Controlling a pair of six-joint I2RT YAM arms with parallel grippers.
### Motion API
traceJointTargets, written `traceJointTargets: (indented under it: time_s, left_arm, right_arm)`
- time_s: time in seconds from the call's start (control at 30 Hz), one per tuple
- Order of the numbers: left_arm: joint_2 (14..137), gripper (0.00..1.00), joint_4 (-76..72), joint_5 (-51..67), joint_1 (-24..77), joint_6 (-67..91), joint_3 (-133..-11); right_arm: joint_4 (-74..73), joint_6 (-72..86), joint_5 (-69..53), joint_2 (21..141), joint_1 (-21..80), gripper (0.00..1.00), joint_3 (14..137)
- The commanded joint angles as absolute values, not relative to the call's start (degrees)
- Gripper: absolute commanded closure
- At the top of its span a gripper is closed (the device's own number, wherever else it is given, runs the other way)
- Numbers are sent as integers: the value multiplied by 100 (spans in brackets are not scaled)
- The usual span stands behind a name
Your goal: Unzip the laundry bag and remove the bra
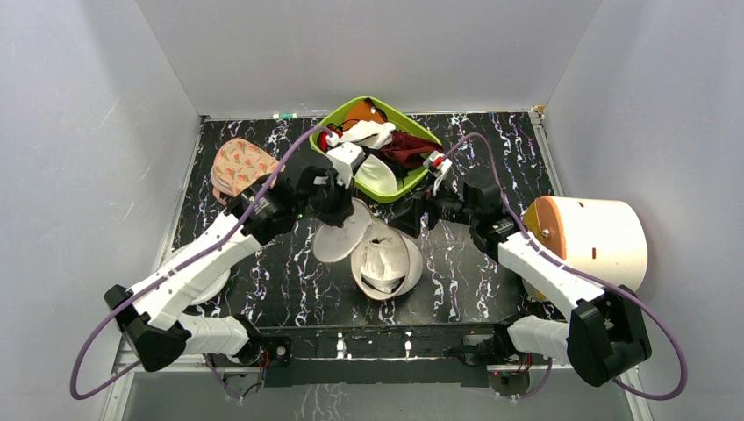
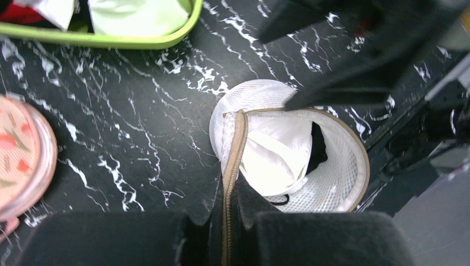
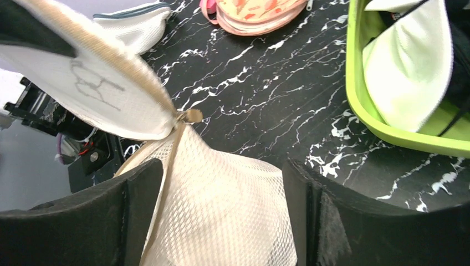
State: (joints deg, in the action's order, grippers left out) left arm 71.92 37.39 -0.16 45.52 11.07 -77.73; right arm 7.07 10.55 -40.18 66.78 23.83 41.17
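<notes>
Grey walls (image 1: 351, 53) boxed the scene on three sides. The black, white-veined table (image 1: 289, 281) filled the middle of the frame: hard, flat, probably slick under mesh. A cream drum-shaped container (image 1: 597, 241) sat at the right edge, a green bin (image 2: 111, 40) of clothes upper centre and a peach case (image 1: 239, 167) upper left, all apart from the work. The laundry bag (image 1: 386, 263) lay centre frame, just below the bin, zip mostly undone, its lid (image 1: 338, 239) tilted up to the left. It was judged light, floppy mesh with a semi-stiff rim, and would likely slide or lift unless pinned. The bra (image 2: 277, 155) lay inside the open bag, white with a dark part. It looked soft and light, apt to snag on mesh, and best taken by a cup edge or strap through the opening. The left gripper (image 2: 224, 221) was pinched tight on the tan zip tape (image 2: 233, 149) at the lid edge. The right gripper (image 3: 221, 183) stood wide, fingers either side of the bag's mesh wall, gripping nothing.
</notes>
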Motion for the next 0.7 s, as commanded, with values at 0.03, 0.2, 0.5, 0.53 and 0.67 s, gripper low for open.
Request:
traceJointTargets:
  time_s: [0.03,0.2,0.5,0.53,0.67]
  left_arm:
    - [7051,100,4179,386,4133,1964,-8107]
    - [7050,100,4491,388,4017,2194,-8226]
    - [7072,100,5163,-330,3904,1942,-8320]
    - [7079,100,5228,-341,3853,1890,-8292]
    - [6944,100,5309,-245,3601,1796,-8091]
  right_arm:
    - [313,1032,-3561,6465,2387,16,4508]
    - [129,1054,-3338,6498,2738,15,4445]
    - [-948,382,-1170,6582,3817,15,4623]
    - [-1066,305,-932,6602,3819,17,4642]
    - [-1257,90,-367,6618,3818,20,4631]
